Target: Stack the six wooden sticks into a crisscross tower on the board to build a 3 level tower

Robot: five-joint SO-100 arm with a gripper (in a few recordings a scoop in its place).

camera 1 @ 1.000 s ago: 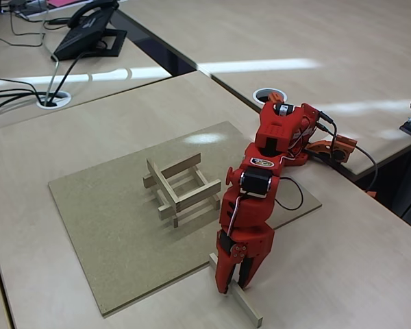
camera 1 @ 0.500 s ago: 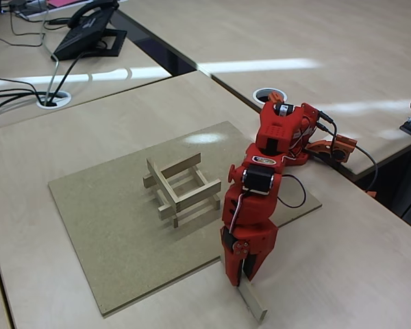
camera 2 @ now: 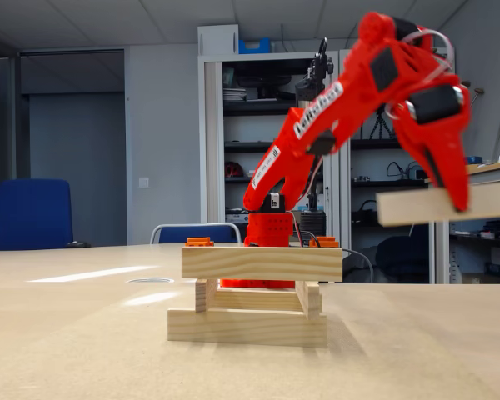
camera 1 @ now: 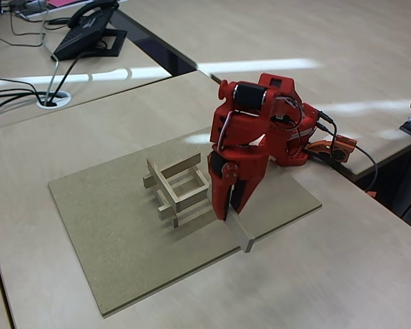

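The tower [camera 1: 178, 188] stands near the middle of the board [camera 1: 103, 219], and five sticks can be counted in it: pairs on the two lower levels and one stick [camera 2: 262, 262] across the top at the near side in the low fixed view. Just right of it, the red gripper [camera 1: 231, 209] points down with its fingers clenched on the sixth stick [camera 1: 240, 229]. In the low fixed view this stick [camera 2: 447, 204] hangs level in the air, higher than the tower's top and clear of it, right of the stack.
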